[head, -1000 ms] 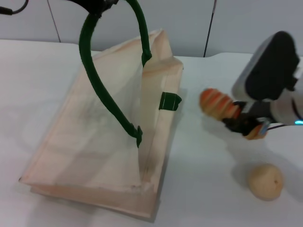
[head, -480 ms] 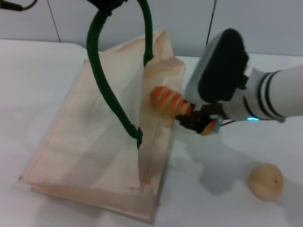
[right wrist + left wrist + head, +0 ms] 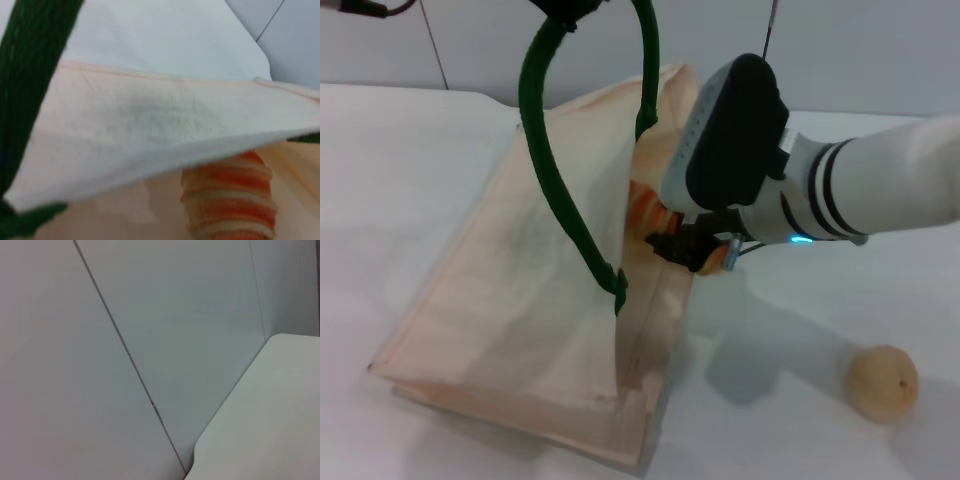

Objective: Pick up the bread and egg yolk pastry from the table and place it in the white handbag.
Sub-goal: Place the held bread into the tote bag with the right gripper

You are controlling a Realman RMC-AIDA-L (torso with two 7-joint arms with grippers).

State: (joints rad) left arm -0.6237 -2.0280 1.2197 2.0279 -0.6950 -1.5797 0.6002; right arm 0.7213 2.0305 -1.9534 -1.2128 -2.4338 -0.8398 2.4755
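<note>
The white handbag (image 3: 510,300) lies on the table with its mouth held open. My left gripper (image 3: 565,8) at the top edge holds up one dark green handle (image 3: 552,180). My right gripper (image 3: 692,250) is shut on the striped bread (image 3: 642,207) and holds it in the bag's mouth, partly behind the fabric edge. The right wrist view shows the bread (image 3: 230,200) under the bag's upper flap (image 3: 150,120), beside the green handle (image 3: 30,65). The egg yolk pastry (image 3: 882,383) sits on the table at the lower right, apart from both grippers.
The white table (image 3: 800,330) extends around the bag. A grey panelled wall (image 3: 840,50) stands behind it. The left wrist view shows only that wall (image 3: 125,340) and a table corner (image 3: 270,420).
My right gripper has carried the bread leftward from open table space into the bag's mouth. The lifted handle and bag top have shifted slightly right. The pastry has not moved.
</note>
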